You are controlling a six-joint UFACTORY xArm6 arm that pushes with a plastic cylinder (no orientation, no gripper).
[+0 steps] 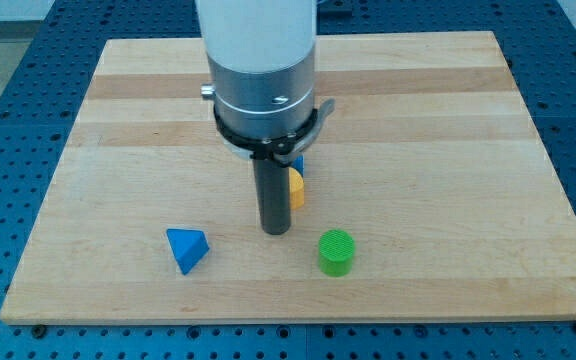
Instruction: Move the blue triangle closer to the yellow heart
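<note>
The blue triangle [187,248] lies on the wooden board [448,130] at the view's lower left. A yellow block [296,189], mostly hidden behind the rod, sits near the middle; its shape cannot be made out. A blue block [297,161] peeks out just above it, also mostly hidden. My tip [275,231] rests on the board right of the blue triangle, with a gap between them, and just below-left of the yellow block.
A green cylinder [336,252] stands to the lower right of my tip. The arm's wide white and silver body [262,70] covers the top middle of the board. A blue perforated table surrounds the board.
</note>
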